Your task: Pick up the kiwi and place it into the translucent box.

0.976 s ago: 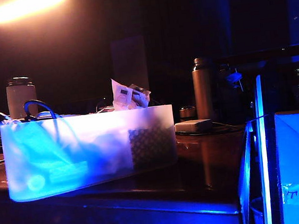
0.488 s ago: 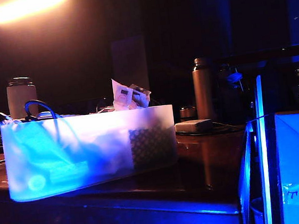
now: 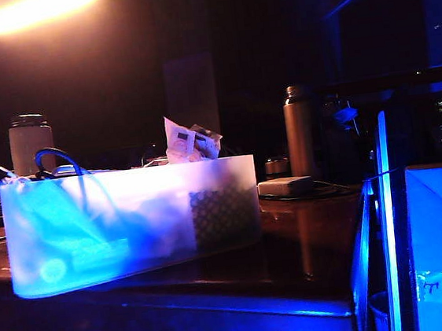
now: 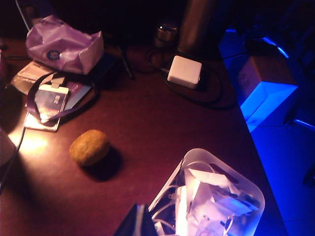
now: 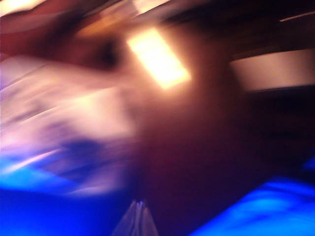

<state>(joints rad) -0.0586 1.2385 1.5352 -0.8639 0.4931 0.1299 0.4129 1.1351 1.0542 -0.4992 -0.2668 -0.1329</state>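
The kiwi (image 4: 89,147) lies by itself on the dark wood table (image 4: 147,128), with a warm light shining on it. It is a small, brown, fuzzy oval. Nothing touches it.

The translucent box (image 4: 216,196) sits near the kiwi, at about 4 o'clock from it in the left wrist view. Bare table lies between them. The box is full of white wires and bits of paper. In the exterior view the box (image 3: 132,222) glows blue, and a dark checked patch shows through its wall.

Other things lie around the kiwi. A badge on a purple strap (image 4: 47,101) is at about 11 o'clock from it. Past that is a crumpled purple bag (image 4: 64,44). A white charger (image 4: 184,71) with a black cord is at about 1 o'clock, well apart. A tall bottle (image 3: 299,129) stands behind the charger.

The left gripper (image 4: 140,219) shows only its dark tips, at the edge of the left wrist view, just beside the box. The tips are pressed together and hold nothing.

The right wrist view is all blurry. The right gripper (image 5: 139,216) shows two pale tips that look pressed together, with nothing between them.
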